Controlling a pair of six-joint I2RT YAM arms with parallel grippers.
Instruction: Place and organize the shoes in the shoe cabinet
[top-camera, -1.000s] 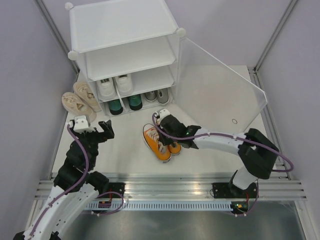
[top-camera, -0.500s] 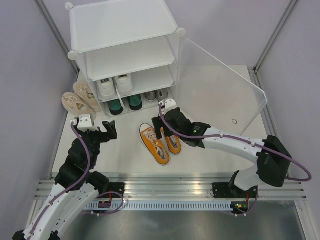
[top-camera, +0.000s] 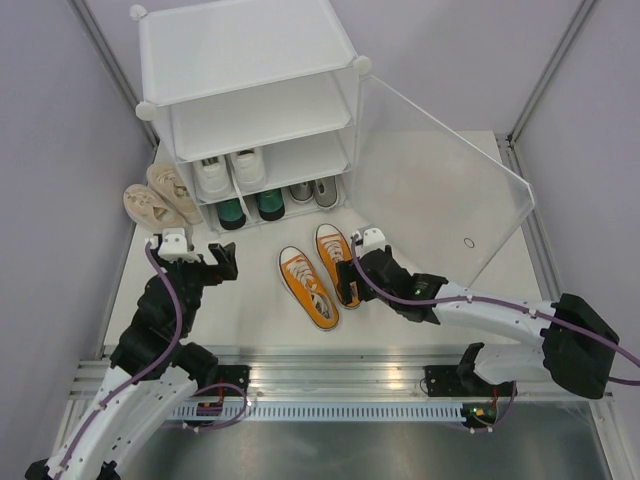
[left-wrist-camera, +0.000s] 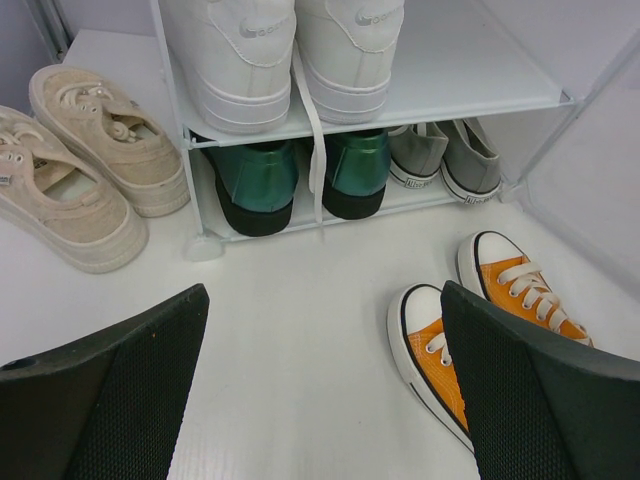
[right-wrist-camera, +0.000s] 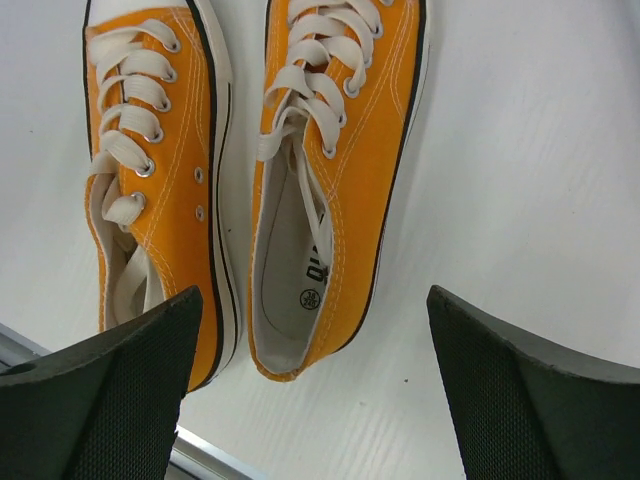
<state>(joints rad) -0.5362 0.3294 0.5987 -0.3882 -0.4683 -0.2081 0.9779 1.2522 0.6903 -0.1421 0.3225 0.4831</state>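
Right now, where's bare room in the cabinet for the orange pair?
Free: the upper shelf, bare where visible; the middle shelf right of the white shoes. Crowded: bottom tier, green pair and grey pair fill it.

orange sneakers sit before the shoe cabinet.

- Bare table runs between the left gripper's wide-apart jaws and straight ahead of them.
- Further ahead, the shoe cabinet's bottom tier is packed by the green pair and the grey pair, and a white lace dangles across it.
- Above, 2 white shoes block the shelf's left; its right is free.
- The beige pair blocks the way ahead-left.
- 2 orange shoes lie under the right gripper's spread jaws; there is bare table beyond the right finger.
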